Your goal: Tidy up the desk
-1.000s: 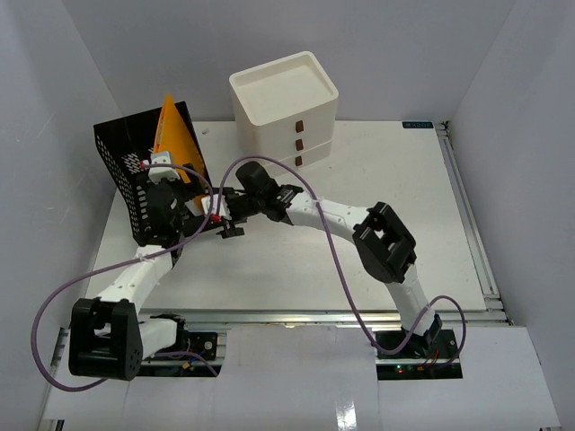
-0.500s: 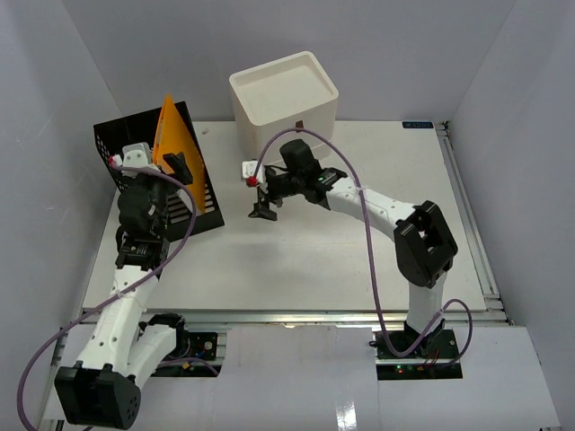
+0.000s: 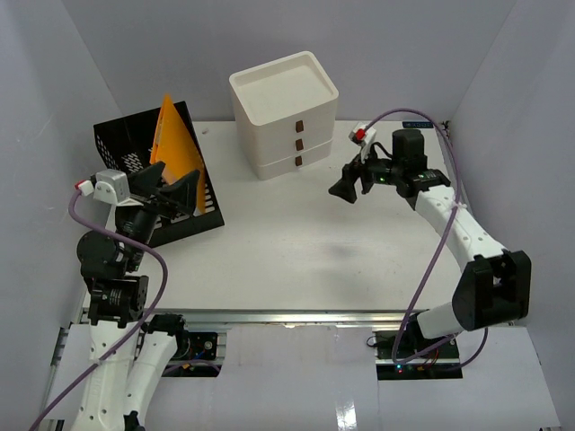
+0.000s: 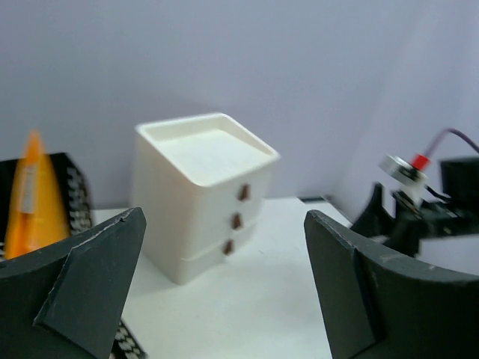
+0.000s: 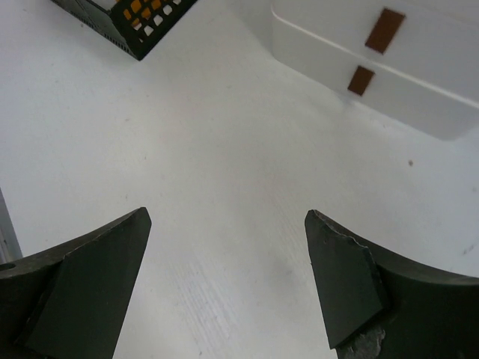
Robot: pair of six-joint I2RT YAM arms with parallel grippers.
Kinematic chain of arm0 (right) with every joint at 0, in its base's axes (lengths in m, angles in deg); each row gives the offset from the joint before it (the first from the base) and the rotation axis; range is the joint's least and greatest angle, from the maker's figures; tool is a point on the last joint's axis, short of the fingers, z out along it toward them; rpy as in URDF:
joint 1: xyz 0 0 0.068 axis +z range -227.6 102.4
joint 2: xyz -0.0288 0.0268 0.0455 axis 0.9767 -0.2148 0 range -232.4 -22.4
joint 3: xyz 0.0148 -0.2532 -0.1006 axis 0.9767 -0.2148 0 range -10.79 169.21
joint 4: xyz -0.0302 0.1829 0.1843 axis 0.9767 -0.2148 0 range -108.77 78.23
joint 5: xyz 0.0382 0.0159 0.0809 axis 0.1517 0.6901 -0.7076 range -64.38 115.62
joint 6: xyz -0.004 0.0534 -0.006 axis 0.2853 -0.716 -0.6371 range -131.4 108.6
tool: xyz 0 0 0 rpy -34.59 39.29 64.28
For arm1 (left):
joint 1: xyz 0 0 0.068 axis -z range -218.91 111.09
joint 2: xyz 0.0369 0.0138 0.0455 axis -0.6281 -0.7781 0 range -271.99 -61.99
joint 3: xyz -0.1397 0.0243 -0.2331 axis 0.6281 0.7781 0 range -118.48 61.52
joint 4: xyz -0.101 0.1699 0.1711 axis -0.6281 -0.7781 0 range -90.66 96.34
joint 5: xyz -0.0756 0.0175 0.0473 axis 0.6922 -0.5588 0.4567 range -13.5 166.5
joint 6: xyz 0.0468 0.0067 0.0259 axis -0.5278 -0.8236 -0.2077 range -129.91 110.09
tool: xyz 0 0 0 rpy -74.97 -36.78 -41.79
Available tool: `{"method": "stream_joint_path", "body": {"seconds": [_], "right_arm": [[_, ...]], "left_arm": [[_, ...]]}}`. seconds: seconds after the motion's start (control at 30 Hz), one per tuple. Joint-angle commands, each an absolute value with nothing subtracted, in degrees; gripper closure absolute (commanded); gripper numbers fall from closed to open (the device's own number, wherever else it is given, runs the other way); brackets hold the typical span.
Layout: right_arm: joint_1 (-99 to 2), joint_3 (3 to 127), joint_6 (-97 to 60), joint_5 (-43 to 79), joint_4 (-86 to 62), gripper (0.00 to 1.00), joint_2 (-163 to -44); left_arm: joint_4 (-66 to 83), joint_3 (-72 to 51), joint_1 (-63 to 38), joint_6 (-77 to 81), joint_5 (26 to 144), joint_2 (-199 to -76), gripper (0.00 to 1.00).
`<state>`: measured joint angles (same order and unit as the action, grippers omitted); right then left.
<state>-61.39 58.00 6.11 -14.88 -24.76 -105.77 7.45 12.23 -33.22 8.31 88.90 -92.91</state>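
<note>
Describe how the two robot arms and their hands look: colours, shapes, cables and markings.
The left arm and right arm have white tube-like links joined by chunky black joints. A purple cable loops loosely along each. The left hand and right hand have two broad, wedge-shaped black fingers. Each wrist carries a small white unit with a red tip.

Nothing in these views can be read: no word, number or brand. A small dark sticker (image 3: pixel 418 125) on the far edge of the bench (image 3: pixel 296 260) is too small to make out. A pale label strip (image 4: pixel 27 187) on the orange flat item (image 4: pixel 45 206) in the black basket (image 3: pixel 117 154) is blurred.
</note>
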Motion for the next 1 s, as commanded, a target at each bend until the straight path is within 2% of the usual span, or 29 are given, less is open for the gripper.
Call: {"method": "stream_joint_path", "body": {"seconds": [0.0, 0.17, 0.4, 0.77, 0.97], "right_arm": [[-64.5, 51.8, 2.0, -11.4, -27.7, 0.1, -97.3], [-66.1, 45.5, 2.7, -5.2, -28.3, 0.1, -90.1], [-66.9, 42.8, 2.7, -2.7, -29.8, 0.1, -85.4], [-68.2, 37.0, 3.9, 4.1, -29.4, 0.1, -78.5], [-68.8, 33.9, 4.3, 4.5, -28.6, 0.1, -74.8]], "left_arm": [[3.1, 12.0, -33.5, 17.3, 108.6, -93.7, 0.02], [3.6, 15.0, -33.5, 20.3, 117.1, -91.6, 0.02], [8.3, 23.0, -33.4, 24.5, 124.0, -88.1, 0.02], [14.1, 36.4, -31.7, 25.8, 126.3, -86.3, 0.02], [14.8, 39.6, -26.6, 20.9, 123.7, -89.1, 0.02]]}}
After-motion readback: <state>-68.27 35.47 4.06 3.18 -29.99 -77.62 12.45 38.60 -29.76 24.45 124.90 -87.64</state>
